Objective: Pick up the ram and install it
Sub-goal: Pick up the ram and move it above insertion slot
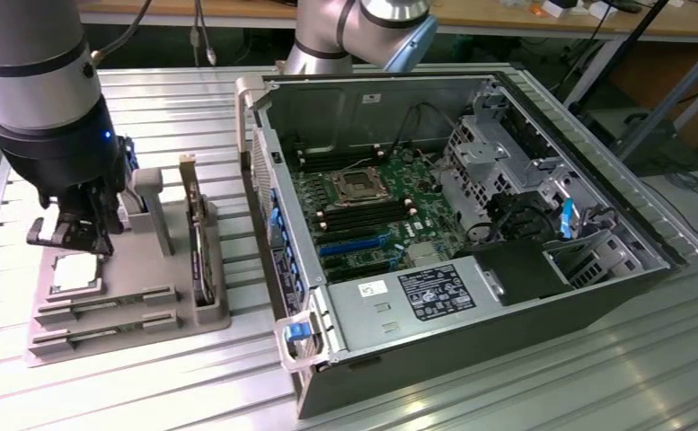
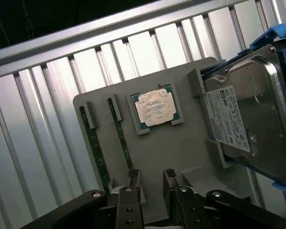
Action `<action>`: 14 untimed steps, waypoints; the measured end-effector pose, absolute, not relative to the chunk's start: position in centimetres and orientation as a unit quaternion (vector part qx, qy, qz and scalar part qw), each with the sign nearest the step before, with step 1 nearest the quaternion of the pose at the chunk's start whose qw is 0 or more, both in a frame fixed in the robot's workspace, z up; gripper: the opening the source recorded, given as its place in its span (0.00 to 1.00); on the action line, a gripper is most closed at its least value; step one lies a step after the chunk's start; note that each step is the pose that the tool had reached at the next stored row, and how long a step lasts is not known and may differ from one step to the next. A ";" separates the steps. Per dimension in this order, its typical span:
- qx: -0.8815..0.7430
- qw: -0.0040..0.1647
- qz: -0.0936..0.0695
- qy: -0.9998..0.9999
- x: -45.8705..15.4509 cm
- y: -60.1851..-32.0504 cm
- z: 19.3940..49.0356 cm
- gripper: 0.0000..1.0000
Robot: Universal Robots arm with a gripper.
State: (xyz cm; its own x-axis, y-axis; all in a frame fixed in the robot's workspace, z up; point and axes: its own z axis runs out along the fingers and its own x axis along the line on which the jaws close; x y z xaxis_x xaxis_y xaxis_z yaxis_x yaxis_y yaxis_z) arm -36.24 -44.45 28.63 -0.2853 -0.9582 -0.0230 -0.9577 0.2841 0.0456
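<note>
Two rams stand edge-up in slots of the grey holder tray (image 2: 181, 152): one ram (image 2: 121, 138) runs toward my fingers, the other ram (image 2: 93, 143) lies parallel beside it. My gripper (image 2: 151, 183) hovers over the tray's edge, open, with nothing between its fingers; one fingertip (image 2: 133, 183) is close to the nearer ram's end. In the exterior view the gripper (image 1: 79, 232) hangs over the tray (image 1: 127, 337) at that view's left, above the square chip, with the rams (image 1: 107, 301) just in front of it.
A square silver processor chip (image 2: 156, 107) sits in the tray, and a hard drive (image 2: 248, 119) stands on edge beside it. The open computer case (image 1: 469, 224) lies at the exterior view's right, its motherboard (image 1: 366, 220) exposed with dark memory slots. The table is ribbed metal.
</note>
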 end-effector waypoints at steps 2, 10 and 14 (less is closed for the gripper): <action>0.631 0.005 -0.025 -0.775 -36.2 -44.5 28.0 0.33; 0.668 0.005 -0.026 -0.744 -36.4 -45.5 27.3 0.33; 0.668 0.005 -0.026 -0.744 -37.2 -47.9 26.7 0.33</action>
State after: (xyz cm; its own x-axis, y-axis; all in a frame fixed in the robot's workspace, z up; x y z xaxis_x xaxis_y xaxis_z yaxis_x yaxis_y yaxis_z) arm -37.17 -47.91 26.66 -0.1070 -0.9939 -0.0275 -0.9933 0.1057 0.0458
